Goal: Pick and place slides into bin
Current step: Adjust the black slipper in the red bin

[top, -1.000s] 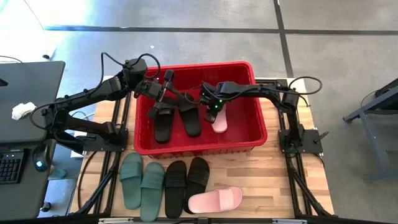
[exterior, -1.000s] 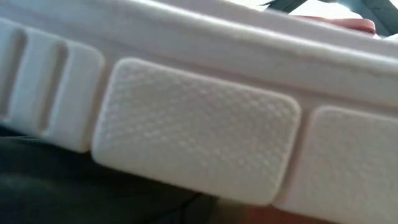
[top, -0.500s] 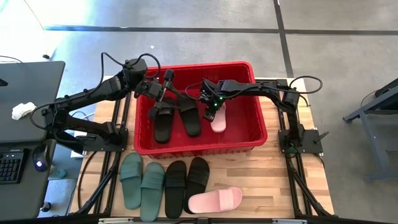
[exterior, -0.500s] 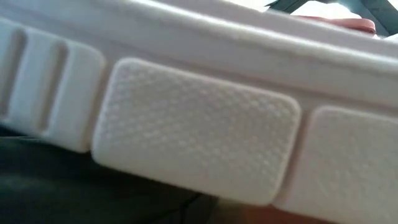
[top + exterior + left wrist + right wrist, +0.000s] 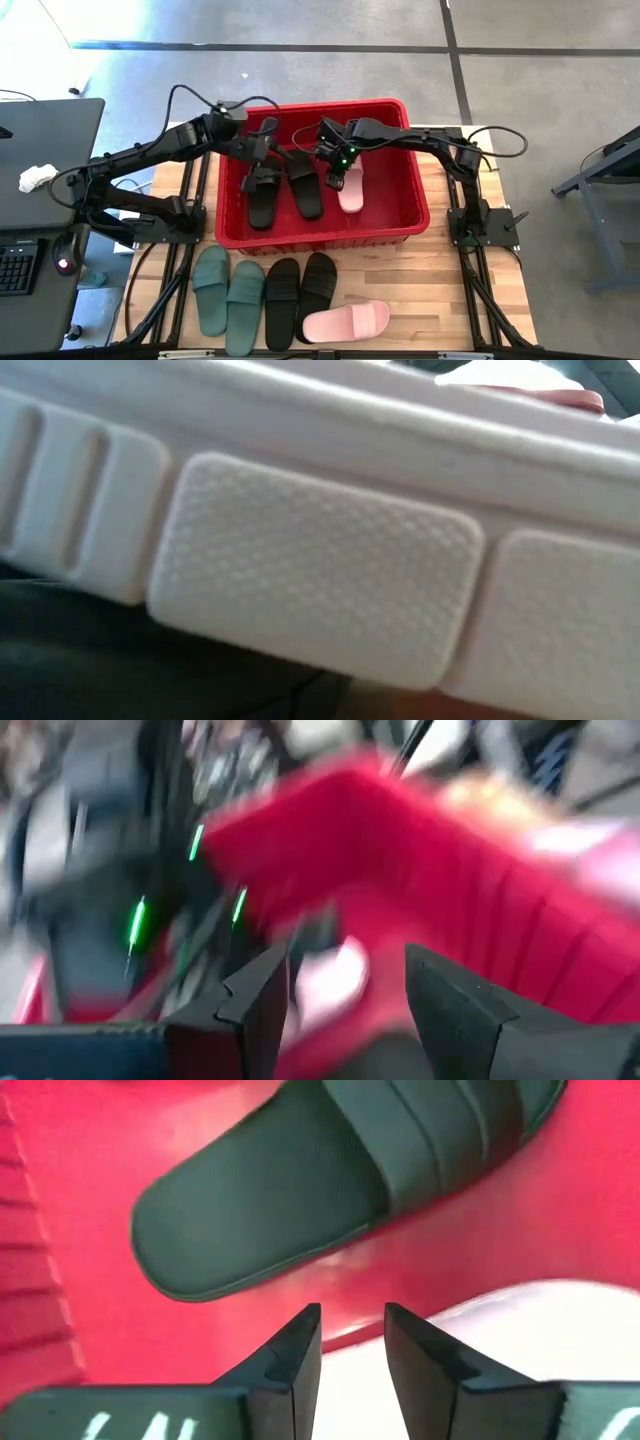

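Five slides wait along the table's near edge: a sage green pair (image 5: 227, 297) toward the near-left corner, a black pair (image 5: 301, 289) beside it, and a lone pale pink slide (image 5: 347, 321) lying crosswise at the edge. Beyond them the red bin (image 5: 415, 214) already holds two black slides (image 5: 283, 185) and one pink slide (image 5: 351, 189), so the job looks under halfway. The right gripper (image 5: 335, 168) hangs over the bin's pink slide, fingers slightly apart and holding nothing; a release appears just made. The left gripper (image 5: 262, 150), reaching in over the bin's far-left corner, stands open and empty above the black slides. Next, either arm must reach to the near edge.
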You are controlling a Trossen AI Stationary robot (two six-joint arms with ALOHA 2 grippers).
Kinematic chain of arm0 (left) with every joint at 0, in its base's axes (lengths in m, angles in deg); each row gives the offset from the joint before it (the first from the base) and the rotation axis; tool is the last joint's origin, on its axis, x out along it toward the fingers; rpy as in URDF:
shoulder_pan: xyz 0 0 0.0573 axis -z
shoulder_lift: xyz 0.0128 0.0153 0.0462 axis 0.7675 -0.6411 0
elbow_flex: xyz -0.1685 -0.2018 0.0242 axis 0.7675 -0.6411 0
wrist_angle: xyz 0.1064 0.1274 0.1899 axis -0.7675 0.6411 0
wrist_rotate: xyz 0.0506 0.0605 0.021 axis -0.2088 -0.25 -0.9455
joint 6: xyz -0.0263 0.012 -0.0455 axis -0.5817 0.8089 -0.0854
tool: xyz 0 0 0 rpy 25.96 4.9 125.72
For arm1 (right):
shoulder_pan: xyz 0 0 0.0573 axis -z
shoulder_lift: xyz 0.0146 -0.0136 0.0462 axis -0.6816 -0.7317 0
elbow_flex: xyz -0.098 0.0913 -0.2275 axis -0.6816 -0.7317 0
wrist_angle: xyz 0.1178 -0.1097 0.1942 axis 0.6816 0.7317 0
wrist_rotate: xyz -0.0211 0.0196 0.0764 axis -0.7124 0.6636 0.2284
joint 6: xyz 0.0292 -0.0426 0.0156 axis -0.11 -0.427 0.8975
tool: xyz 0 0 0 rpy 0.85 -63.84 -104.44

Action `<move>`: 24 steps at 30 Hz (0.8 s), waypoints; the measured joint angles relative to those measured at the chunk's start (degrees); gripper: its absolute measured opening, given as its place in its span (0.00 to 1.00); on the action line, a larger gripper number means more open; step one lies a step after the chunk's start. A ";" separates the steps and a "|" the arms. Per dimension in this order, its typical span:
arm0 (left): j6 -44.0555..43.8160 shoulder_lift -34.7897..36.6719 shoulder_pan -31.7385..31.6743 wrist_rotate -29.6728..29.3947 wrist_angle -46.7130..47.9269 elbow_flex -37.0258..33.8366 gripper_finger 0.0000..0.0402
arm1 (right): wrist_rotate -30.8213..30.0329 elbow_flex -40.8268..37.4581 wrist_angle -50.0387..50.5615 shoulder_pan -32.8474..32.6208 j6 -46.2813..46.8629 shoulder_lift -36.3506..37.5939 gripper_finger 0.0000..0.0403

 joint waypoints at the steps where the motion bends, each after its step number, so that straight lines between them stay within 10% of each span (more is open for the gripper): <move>1: 0.82 0.00 0.00 -3.35 2.07 0.00 0.45 | -0.76 0.43 0.09 -0.40 -1.83 0.00 0.24; 9: 2.13 0.00 0.00 -14.06 7.82 0.00 0.45 | -2.15 -3.97 -11.78 -2.72 -16.65 0.00 0.24; 24: 1.88 0.00 0.00 -14.97 8.80 0.00 0.45 | -8.61 -12.80 -20.62 -1.07 -11.90 -0.22 0.24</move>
